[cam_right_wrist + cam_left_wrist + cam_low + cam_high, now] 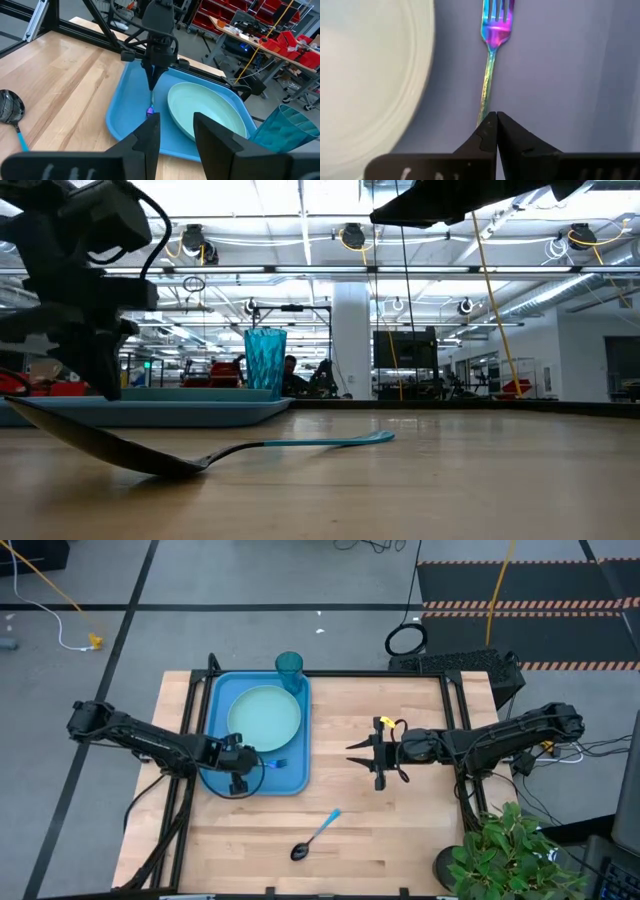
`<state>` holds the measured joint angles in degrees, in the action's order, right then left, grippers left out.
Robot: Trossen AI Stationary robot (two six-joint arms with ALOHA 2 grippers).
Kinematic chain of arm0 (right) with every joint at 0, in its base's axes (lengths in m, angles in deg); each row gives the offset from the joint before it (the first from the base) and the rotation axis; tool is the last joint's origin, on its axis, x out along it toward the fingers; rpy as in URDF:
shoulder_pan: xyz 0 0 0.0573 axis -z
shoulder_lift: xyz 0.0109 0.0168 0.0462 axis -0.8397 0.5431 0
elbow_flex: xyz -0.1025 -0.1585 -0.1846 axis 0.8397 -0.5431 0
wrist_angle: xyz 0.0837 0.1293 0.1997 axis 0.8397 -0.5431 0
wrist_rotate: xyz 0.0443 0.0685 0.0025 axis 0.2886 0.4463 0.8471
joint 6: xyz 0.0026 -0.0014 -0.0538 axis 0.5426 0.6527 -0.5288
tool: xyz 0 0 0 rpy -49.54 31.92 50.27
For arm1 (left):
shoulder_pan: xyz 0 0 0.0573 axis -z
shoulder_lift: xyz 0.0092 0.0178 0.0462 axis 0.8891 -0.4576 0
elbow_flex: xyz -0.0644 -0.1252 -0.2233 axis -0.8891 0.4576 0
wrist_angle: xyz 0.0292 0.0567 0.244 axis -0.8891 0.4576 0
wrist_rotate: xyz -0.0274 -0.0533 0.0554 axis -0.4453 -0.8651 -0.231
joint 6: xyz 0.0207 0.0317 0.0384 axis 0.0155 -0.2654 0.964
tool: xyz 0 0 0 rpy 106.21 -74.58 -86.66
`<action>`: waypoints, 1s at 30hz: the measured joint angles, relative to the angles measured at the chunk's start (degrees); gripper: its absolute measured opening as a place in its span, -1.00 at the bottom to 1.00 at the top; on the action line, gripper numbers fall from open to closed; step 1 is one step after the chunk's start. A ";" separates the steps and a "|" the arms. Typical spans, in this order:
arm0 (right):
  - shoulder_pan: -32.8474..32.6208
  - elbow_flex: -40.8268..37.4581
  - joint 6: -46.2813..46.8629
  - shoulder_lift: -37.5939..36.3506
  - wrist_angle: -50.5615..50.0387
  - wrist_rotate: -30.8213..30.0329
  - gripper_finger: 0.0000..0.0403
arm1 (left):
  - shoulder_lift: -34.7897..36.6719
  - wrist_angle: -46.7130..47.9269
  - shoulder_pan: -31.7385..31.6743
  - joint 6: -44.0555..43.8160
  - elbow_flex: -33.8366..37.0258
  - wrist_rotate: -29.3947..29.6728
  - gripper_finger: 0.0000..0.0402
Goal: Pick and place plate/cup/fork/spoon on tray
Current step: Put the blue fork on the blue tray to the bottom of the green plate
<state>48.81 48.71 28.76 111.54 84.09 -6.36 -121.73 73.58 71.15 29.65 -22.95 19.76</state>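
Observation:
The blue tray (218, 780) lies at the table's left. The mint plate (264, 718) rests on it, and the teal cup (289, 668) stands upright at its far right corner. The fork (490, 75) is over the tray's near right corner, beside the plate (370, 75). My left gripper (496, 120) is shut on the fork's handle. The spoon (315, 836) lies on the bare wood near the front edge, with its black bowl toward the near left. My right gripper (362, 752) is open and empty above the table's middle, right of the tray. My left gripper pinches the end of the fork's handle (484, 111) between its two fingertips. The fingers slant down from the table's left, roughly along the fork (151, 97). The pronged head (150, 112) points away from the gripper, low over the tray floor. I cannot tell whether it touches the floor.
Bare wood lies between the tray and my right gripper and along the front edge around the spoon (150, 455). A potted plant (515, 855) stands at the table's near right corner. Black frame bars (455, 730) run along the table's sides.

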 joint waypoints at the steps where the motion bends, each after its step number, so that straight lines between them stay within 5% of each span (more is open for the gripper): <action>1: 0.00 0.00 0.00 0.01 0.00 0.00 -0.45 | 0.00 -0.01 0.00 -0.59 -0.05 -0.11 -0.97; 15: -0.04 0.00 0.13 0.01 -0.07 0.00 -0.45 | -0.66 4.93 0.00 -9.68 -0.03 -1.64 -0.98; 30: 0.04 0.00 -0.46 0.01 0.07 0.00 -0.45 | -0.66 -4.59 -2.44 -5.87 3.34 1.73 -0.95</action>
<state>48.86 48.71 28.31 111.55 84.16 -6.36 -122.39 68.99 68.70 23.77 -19.61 21.49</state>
